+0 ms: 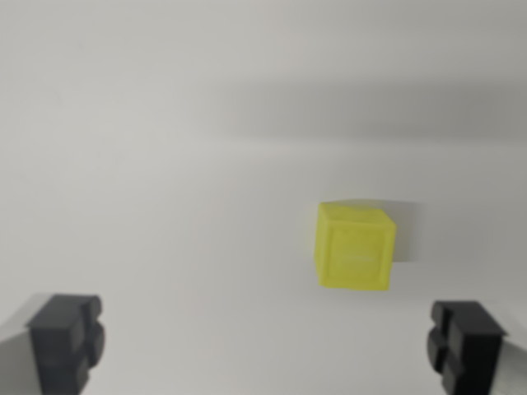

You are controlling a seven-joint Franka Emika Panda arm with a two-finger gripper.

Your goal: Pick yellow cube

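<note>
Two dark fingertips (64,341) sit at the bottom corners of the wrist view — one at lower left, one at lower right — spread wide with bare surface between them, so the hand (265,346) is open and holds nothing. Both pads are blocky and dark grey, cut off by the bottom edge of the picture.

Beyond them lies the cube (354,247), yellow and slightly translucent, resting on the white tabletop (165,164). It sits above the gap between the fingers and toward the wrist view's right, nearer the right finger than the left, yet apart from both — nothing touches it. Its front face is turned toward the camera, with a thin strip of its top face showing, and it looks a little skewed rather than square to the view. A soft grey shadow falls just to its right.

Across the upper part of the picture runs a broad, faint band of shadow on the tabletop. The whole picture is somewhat blurred, so finer marks on the cube's face cannot be made out.
</note>
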